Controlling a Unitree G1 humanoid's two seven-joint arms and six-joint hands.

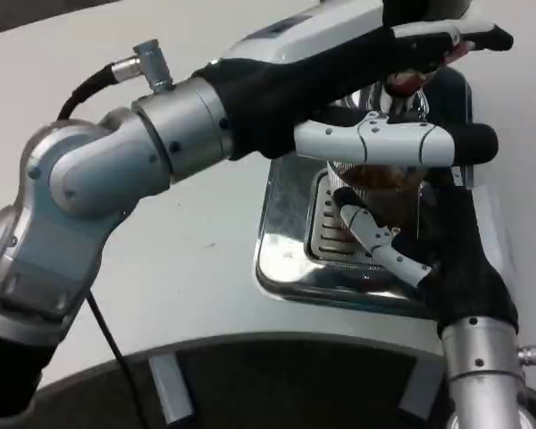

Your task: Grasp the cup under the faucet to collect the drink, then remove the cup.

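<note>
A clear cup (pixel 381 181) with brown drink in it stands on the grille of the silver drip tray (pixel 286 259), under the faucet (pixel 409 85), which has a red part. My right hand (pixel 429 255) comes up from the lower right and is open around the cup, its white fingers (pixel 375 234) not yet closed on it. My left hand (pixel 402 89) reaches across from the left to the faucet. One finger lies over the top and another (pixel 384 143) stretches in front of the cup's rim. The faucet's spout is mostly hidden behind them.
My left forearm (pixel 179 134) crosses the picture's middle above the white table (pixel 188 268), with a black cable (pixel 89 85) at its wrist. The dispenser's silver body (pixel 447 89) stands behind the tray. The table's curved front edge runs along the bottom.
</note>
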